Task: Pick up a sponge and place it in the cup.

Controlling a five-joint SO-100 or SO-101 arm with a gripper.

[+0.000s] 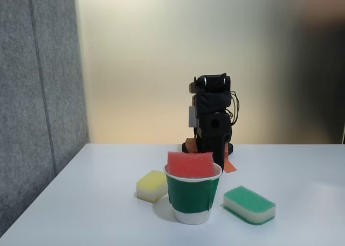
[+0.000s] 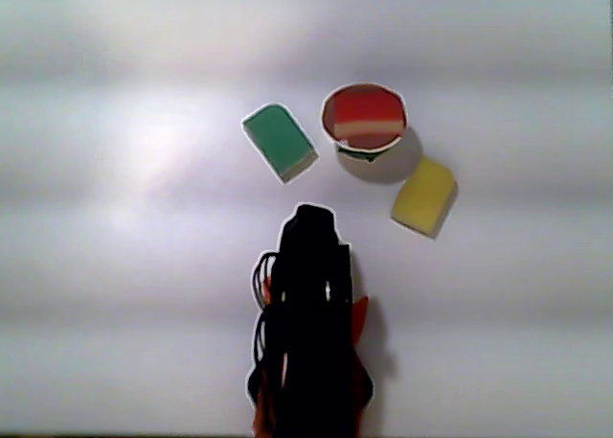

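The table is white and mostly bare, with a grey panel along its left side in the fixed view. The arm sits folded at the back of the table, at 12 o'clock from the cup in that view; from above it is a dark mass at 6 o'clock from the cup. Its gripper is tucked into that dark bulk, and I cannot tell whether the jaws are spread or pressed together.

The cup stands upright near the front edge. The sponge is already in it, standing on edge with its red face toward the fixed camera and its top poking above the rim; from above it fills much of the mouth.

A green sponge lies at 3 o'clock from the cup in the fixed view, and a yellow sponge at 9 o'clock, just beside the cup.

The task looks done. The risks left are small: the sponge rides high, so it seems wedged rather than seated and may spring out, and a paper cup this light would tip if the arm swung forward into it.
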